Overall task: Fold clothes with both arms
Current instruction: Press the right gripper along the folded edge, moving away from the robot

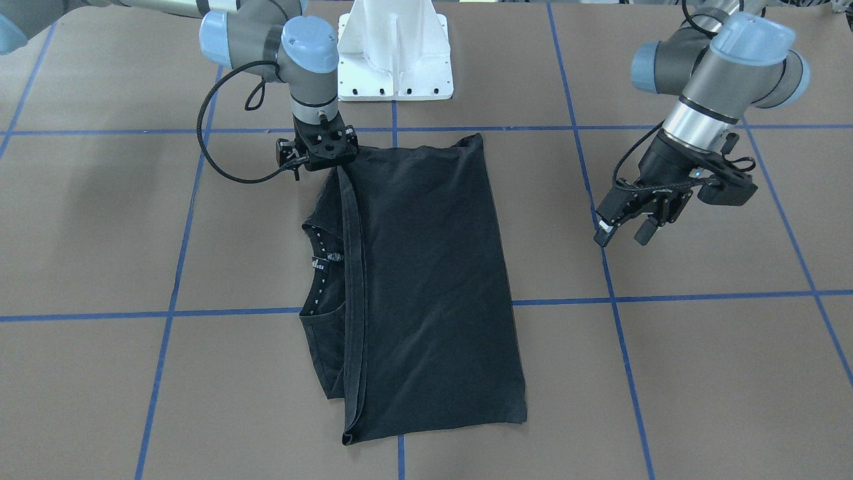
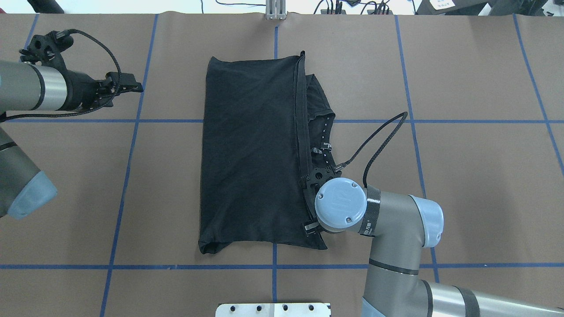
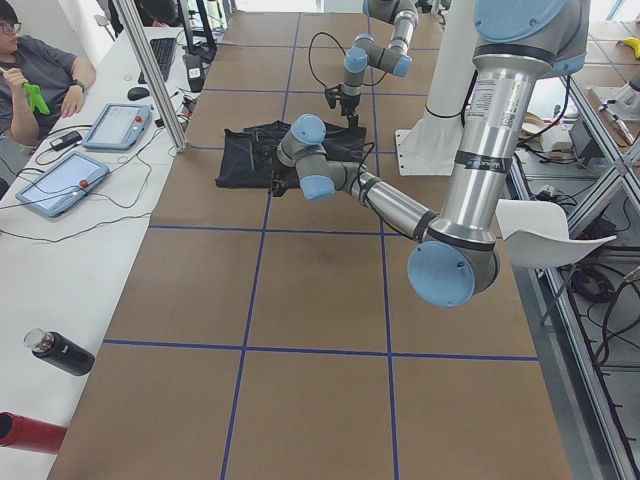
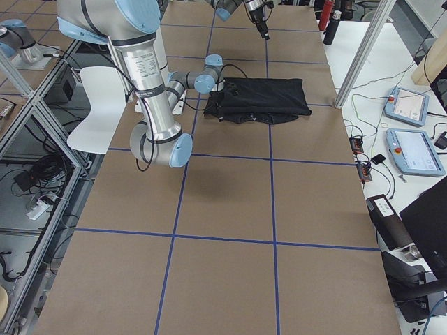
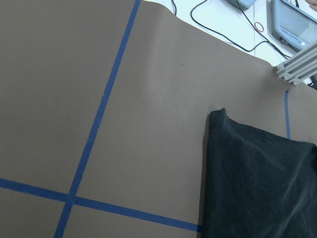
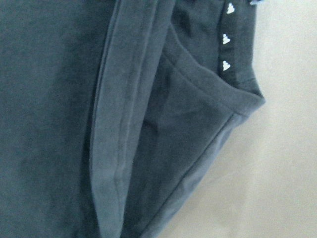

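The black T-shirt (image 1: 426, 280) lies folded in a long rectangle in the middle of the table (image 1: 700, 373), plain side up. Its collar (image 1: 320, 260), with small white marks, pokes out along one long edge. It also shows in the overhead view (image 2: 251, 154) and in the left wrist view (image 5: 262, 188). My right gripper (image 1: 326, 150) points straight down onto the shirt's corner nearest the robot's base; it is open. The right wrist view shows only the hem and collar (image 6: 226, 37) close up. My left gripper (image 1: 623, 230) hangs open and empty beside the shirt, well apart from it.
The white pedestal base (image 1: 393, 53) stands at the table's robot side. Blue tape lines (image 1: 613, 300) cross the brown table cover. Beyond the far edge are an aluminium post (image 3: 150, 70), tablets (image 3: 118, 125), a seated person (image 3: 40, 75) and bottles (image 3: 60, 352).
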`<state>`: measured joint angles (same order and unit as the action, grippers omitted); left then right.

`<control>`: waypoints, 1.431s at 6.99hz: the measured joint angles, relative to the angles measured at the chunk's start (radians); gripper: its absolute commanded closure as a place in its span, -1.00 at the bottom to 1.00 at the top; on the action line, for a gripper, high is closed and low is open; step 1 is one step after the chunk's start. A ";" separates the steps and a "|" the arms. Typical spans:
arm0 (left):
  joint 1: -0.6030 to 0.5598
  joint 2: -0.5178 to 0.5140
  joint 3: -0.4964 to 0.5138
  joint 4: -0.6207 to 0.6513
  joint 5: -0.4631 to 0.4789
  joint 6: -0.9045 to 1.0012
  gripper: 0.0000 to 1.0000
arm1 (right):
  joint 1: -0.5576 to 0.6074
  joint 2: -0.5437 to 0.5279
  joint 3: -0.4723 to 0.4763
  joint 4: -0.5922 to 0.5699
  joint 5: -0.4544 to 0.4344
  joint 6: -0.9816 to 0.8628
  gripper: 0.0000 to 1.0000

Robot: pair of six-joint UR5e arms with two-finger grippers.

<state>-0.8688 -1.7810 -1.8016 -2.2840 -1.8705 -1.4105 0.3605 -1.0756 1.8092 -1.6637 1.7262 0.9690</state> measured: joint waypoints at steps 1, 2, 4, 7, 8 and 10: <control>0.001 0.000 0.001 -0.001 0.000 -0.001 -1.00 | 0.027 -0.005 -0.001 0.001 0.022 -0.006 -1.00; 0.001 -0.001 0.000 -0.002 0.000 -0.001 -1.00 | 0.044 -0.013 -0.002 0.002 0.033 -0.010 -1.00; 0.003 -0.001 -0.002 -0.002 0.001 -0.001 -1.00 | 0.063 -0.006 0.008 0.006 0.051 -0.011 -1.00; 0.005 -0.002 0.004 -0.005 0.001 0.002 -1.00 | 0.071 0.087 -0.022 0.009 0.044 -0.011 -1.00; 0.005 -0.002 0.006 -0.007 0.001 0.003 -1.00 | 0.070 0.134 -0.084 0.008 0.031 -0.011 -1.00; 0.006 -0.003 0.008 -0.008 0.001 0.003 -1.00 | 0.069 0.175 -0.159 0.007 0.016 -0.012 -1.00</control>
<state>-0.8626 -1.7841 -1.7939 -2.2916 -1.8699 -1.4071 0.4299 -0.9003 1.6503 -1.6562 1.7425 0.9574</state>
